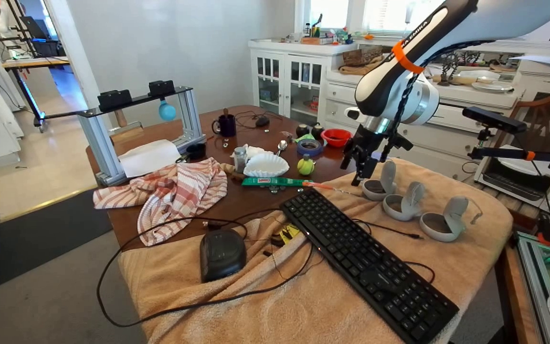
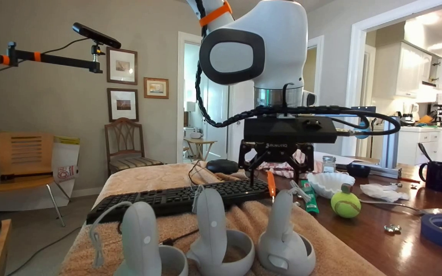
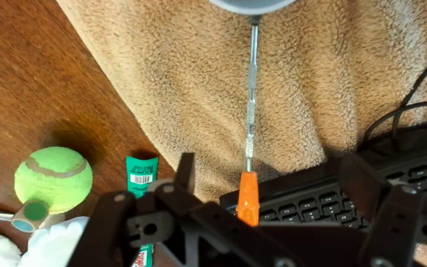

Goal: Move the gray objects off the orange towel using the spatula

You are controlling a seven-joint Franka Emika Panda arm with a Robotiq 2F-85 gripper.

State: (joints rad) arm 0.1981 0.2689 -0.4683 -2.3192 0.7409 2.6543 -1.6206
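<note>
Three gray ringed objects stand on the orange towel (image 1: 303, 306): one (image 1: 388, 177) nearest the gripper, a middle one (image 1: 415, 193) and a far one (image 1: 455, 215). They also show in an exterior view (image 2: 140, 234) (image 2: 210, 222) (image 2: 282, 218). The spatula (image 3: 248, 189) has an orange handle and thin metal shaft. It lies with its far end at a gray rim (image 3: 252, 7); its tip is hidden there. My gripper (image 3: 270, 172) is open and empty. In the wrist view the handle appears between the fingers, nearer the left one. The gripper also shows in both exterior views (image 1: 351, 173) (image 2: 274, 181).
A black keyboard (image 1: 370, 263) lies on the towel beside the handle, with cables and a black mouse-like device (image 1: 222, 255). A green tube (image 1: 275, 182), tennis ball (image 1: 305, 166), white fluted bowl (image 1: 266, 166), blue tape roll (image 1: 310, 147) and red bowl (image 1: 336, 137) stand on the table.
</note>
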